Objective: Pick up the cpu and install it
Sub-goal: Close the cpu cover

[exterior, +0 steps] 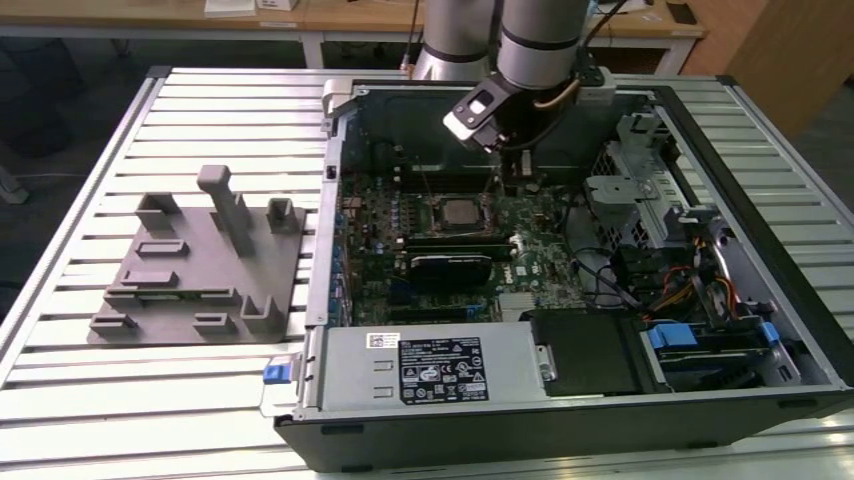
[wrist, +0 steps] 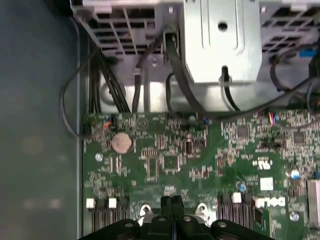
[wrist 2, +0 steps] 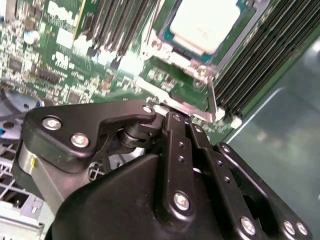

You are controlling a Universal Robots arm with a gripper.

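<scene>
My fingers (wrist: 166,206) are together, the two black tips pressed one against the other, and I see nothing between them in the first wrist view. My gripper (exterior: 515,165) hangs inside the open case (exterior: 699,122), low over the board (exterior: 534,250). The case lies on its side on a table (exterior: 200,100) made of pale metal slats. Behind the table there are wooden desks (exterior: 334,15). On the table, at the exterior view's left of the case and apart from it, stands a grey fixture (exterior: 200,270) with several blocks and posts. In the case, the cpu (exterior: 461,211) lies flat in the socket (exterior: 430,213) on the green board, its silver top up; in the second wrist view the cpu (wrist 2: 205,22) sits inside the metal frame, near my gripper but not touching it. At the near edge of the case is a silver power supply (exterior: 427,365). At the exterior view's right are a metal drive cage (exterior: 641,190) and bundles of cables (exterior: 694,290). The first wrist view shows a round coin cell (wrist: 121,142) on the board, and black cables (wrist: 107,80) that run above the board to the cage.
</scene>
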